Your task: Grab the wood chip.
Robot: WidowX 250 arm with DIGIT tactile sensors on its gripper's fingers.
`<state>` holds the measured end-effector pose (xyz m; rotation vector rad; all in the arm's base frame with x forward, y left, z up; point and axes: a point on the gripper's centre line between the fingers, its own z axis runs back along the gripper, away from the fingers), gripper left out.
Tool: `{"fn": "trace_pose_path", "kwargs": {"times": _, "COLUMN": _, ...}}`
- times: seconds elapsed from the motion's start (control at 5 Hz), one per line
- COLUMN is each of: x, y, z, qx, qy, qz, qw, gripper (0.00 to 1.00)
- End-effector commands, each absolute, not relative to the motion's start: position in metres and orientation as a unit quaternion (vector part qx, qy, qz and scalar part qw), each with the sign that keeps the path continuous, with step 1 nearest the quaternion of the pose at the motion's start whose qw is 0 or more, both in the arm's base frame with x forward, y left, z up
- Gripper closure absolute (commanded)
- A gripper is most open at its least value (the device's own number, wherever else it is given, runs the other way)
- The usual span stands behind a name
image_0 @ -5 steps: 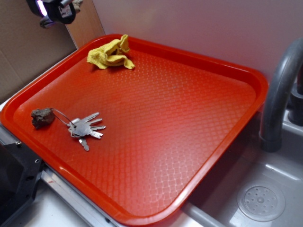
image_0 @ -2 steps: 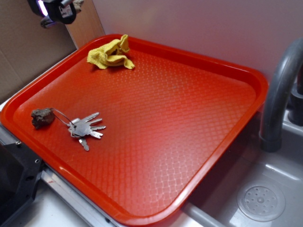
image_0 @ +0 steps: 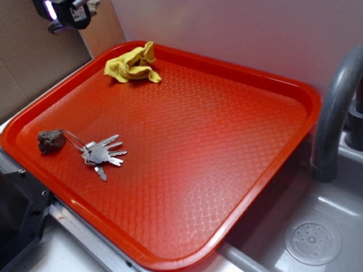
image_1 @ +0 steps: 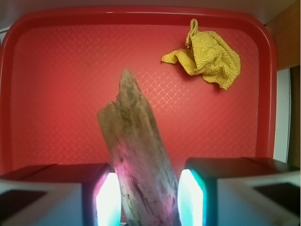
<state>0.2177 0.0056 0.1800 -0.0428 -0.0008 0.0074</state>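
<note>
The wood chip, a long tan-brown sliver with a jagged tip, stands between the two lit pads of my gripper, which is shut on it. It hangs in the air above the red tray. In the exterior view the gripper is high at the top left corner, beyond the tray's far left edge, and only a small tan end of the wood chip pokes out beside it.
A crumpled yellow cloth lies at the far corner of the tray. A bunch of keys with a dark lump on its ring lies near the left edge. A grey faucet and sink drain are on the right.
</note>
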Motion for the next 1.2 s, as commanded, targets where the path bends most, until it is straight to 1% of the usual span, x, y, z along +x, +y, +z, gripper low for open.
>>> {"fn": "trace_pose_path", "kwargs": {"times": 0.0, "x": 0.2288, "y": -0.0008, "z": 0.1981, "qx": -0.021, "qy": -0.024, "qz": -0.001, "qw": 0.999, "gripper": 1.0}}
{"fn": "trace_pose_path", "kwargs": {"times": 1.0, "x": 0.2292, "y": 0.0009, "z": 0.1964, "qx": -0.019, "qy": -0.021, "qz": -0.003, "qw": 1.0, "gripper": 1.0}}
